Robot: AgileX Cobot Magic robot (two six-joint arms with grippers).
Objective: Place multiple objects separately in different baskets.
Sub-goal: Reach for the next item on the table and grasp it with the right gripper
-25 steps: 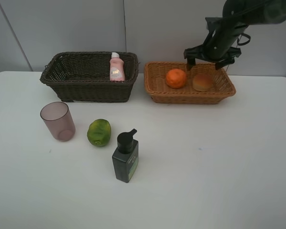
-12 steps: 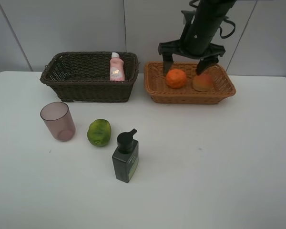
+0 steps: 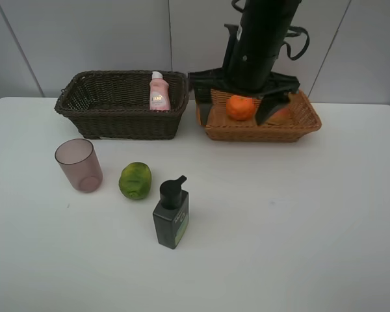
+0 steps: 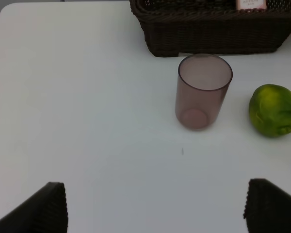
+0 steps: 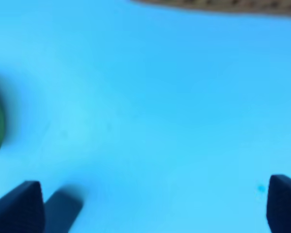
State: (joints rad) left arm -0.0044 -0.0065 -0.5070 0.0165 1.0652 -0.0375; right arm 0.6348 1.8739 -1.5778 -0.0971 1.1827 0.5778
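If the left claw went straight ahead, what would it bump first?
Likely the mauve cup, standing almost dead ahead of the open left gripper; the green fruit sits off to one side. Depth is unclear, so it might meet the bare white table short of the cup instead.

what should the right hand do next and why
Probably swing the right hand, open and empty over the table in front of the light tan basket, down toward the dark pump bottle on the table. The orange and peach-like fruit already lie in that basket, so the green fruit looks like their match; the cup and pump bottle seem better suited to the dark basket.
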